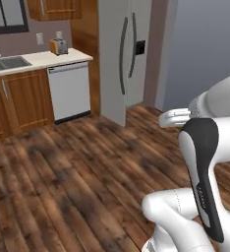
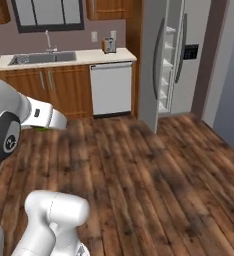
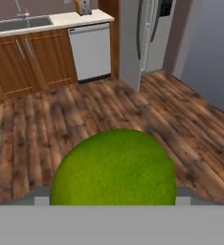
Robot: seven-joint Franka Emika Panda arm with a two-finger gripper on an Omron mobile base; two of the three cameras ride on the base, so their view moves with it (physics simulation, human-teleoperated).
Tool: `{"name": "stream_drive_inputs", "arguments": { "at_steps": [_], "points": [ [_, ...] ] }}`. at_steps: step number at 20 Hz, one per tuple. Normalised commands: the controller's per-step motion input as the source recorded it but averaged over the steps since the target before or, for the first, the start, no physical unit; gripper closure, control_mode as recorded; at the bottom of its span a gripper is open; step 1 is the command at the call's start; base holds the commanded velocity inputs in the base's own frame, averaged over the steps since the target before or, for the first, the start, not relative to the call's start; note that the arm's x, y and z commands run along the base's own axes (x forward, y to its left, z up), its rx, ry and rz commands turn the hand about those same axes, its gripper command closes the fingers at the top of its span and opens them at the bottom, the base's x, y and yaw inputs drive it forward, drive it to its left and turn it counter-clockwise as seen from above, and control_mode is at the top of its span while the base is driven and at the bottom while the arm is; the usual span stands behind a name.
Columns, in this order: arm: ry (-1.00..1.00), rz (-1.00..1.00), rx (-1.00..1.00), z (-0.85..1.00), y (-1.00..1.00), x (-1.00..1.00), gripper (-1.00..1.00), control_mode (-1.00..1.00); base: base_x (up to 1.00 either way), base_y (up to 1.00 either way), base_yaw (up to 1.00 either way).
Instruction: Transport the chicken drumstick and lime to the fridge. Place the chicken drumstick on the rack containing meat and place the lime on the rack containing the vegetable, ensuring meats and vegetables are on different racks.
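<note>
**Lime in transit toward the open fridge**

Nearest the hand camera, the small, round, bright-green lime [image 3: 114, 167] fills the lower middle of the picture, its skin finely dimpled and evenly coloured, with no bruise or stem end showing. It sits right at the front of the claw [image 3: 114, 198], so it appears to be held there; the fingertips themselves show on either side of the fruit's lower edge, so the width of the opening can be judged as matched to the lime. A sliver of green also peeks beneath the white forearm in the right base view.

Beyond the lime lies bare dark wood-plank floor [image 3: 147, 110], well apart from any rack. Further off stand the white dishwasher [image 3: 91, 51] and the pale countertop [image 3: 80, 19] with its steel sink [image 2: 36, 58] and toaster [image 2: 109, 45].

Farthest is the tall grey steel fridge [image 2: 181, 55], one door swung open, showing white door shelves.

The step in hand looks like carrying the lime across the kitchen. The next move calls for closing the remaining gap, then lining the hand up with the rack holding the vegetable. The rack contents are too small to make out.
</note>
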Motion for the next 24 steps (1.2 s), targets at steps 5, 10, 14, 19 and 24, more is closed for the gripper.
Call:
{"name": "stream_drive_inputs", "arguments": {
  "at_steps": [5,10,14,19,24],
  "points": [
    [0.00,0.00,0.00,0.00,0.00,0.00,1.00,1.00,1.00,-0.87,0.20],
    [0.00,0.00,0.00,0.00,0.00,0.00,1.00,1.00,1.00,-0.94,0.31],
    [0.00,0.00,0.00,0.00,0.00,0.00,1.00,1.00,1.00,-0.81,0.44],
    [0.00,0.00,0.00,0.00,0.00,0.00,1.00,1.00,0.99,-0.96,0.40],
    [0.00,0.00,0.00,0.00,0.00,0.00,1.00,1.00,0.75,-1.00,0.27]
  ]
}}
